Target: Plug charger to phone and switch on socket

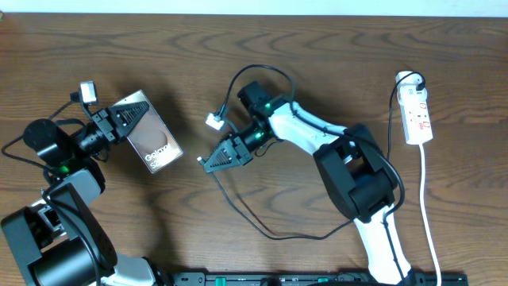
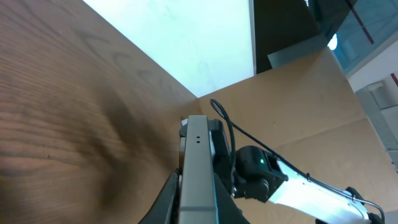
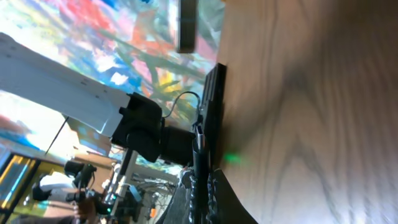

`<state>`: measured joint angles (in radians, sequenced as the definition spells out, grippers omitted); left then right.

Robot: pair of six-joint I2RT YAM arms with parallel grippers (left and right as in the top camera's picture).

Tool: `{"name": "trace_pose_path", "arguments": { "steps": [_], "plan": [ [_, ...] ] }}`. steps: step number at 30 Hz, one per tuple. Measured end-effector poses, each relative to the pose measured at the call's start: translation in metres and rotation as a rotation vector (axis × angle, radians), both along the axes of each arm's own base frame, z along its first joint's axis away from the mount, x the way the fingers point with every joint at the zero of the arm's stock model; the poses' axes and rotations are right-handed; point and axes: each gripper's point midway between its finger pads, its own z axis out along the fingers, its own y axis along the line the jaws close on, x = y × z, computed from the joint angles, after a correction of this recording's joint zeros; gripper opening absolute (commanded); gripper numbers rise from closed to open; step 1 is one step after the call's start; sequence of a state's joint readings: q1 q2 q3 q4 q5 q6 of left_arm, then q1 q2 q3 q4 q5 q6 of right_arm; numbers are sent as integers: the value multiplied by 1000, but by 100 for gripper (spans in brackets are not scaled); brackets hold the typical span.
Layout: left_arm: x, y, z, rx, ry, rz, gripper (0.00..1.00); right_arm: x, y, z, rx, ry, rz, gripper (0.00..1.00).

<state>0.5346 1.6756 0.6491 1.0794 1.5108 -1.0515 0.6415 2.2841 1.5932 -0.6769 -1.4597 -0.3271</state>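
- Phone (image 1: 155, 141) is being clamped by the left fingers (image 1: 119, 117) at the table's (image 1: 317, 48) left side, its long axis running toward the right arm.
- Opposite, the right fingers (image 1: 226, 153) are pinching the charger (image 1: 286, 237) near its tip, which is pointing at the phone's near end, just apart.

L arm (image 1: 79, 143) points inward, jaws clamped; R arm (image 1: 305, 127) folded back inward, jaws shut
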Motion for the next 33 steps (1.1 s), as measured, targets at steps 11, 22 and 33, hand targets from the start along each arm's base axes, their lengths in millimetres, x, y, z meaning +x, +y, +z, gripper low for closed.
{"name": "trace_pose_path", "arguments": {
  "steps": [11,22,33],
  "plan": [
    [2,-6,0,-5,8,-9,7,-23,24,7,85,-71,78,1],
    [6,-28,0,-10,15,-46,8,-12,34,16,123,-89,72,1],
    [7,-27,0,-12,19,-37,7,-10,35,15,89,-56,62,1]
  ]
}}
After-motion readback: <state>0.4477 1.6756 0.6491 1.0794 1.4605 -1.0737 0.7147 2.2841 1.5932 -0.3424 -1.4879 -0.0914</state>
